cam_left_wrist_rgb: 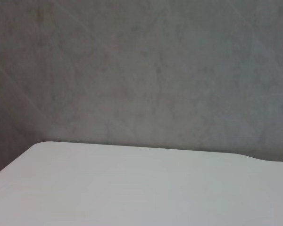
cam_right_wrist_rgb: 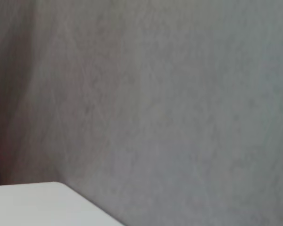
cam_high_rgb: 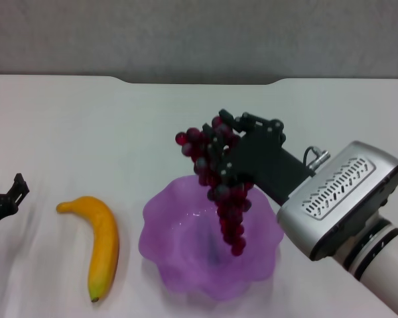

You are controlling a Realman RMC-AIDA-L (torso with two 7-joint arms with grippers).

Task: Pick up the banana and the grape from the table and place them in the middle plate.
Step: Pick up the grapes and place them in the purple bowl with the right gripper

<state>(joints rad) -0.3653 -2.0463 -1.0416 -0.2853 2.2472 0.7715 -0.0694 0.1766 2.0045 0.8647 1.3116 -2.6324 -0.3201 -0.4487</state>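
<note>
The right gripper [cam_high_rgb: 220,149] hangs above the middle plate [cam_high_rgb: 167,255], its dark fingers pinching the grape [cam_high_rgb: 224,192] near the top of the bunch. The cluster dangles straight down from the grip, long axis close to vertical, and its lowest berries hang over the bowl's hollow, directly below the gripper and a little toward the robot. Whether those berries already touch the purple plastic is hard to tell from the head view; they appear to sit just clear of it. A straight descent and release looks to be all that this step calls for.

The banana [cam_high_rgb: 101,245] lies on the table [cam_high_rgb: 66,132] well off to the left of the right gripper, just beside the plate's left rim but not touching it. Its long axis runs roughly toward and away from the robot, stem end farther off and greenish tip nearer. The left gripper [cam_high_rgb: 6,199] sits at the table's left edge, with the banana lying to its right and between it and the plate; that arm is clearly the nearer one for the fruit. Whether its fingers are spread or closed cannot be told.

Both wrist views show only wall and bare tabletop, apart from a bit of red at the left edge of the right one. No brand, label or legible writing appears anywhere
</note>
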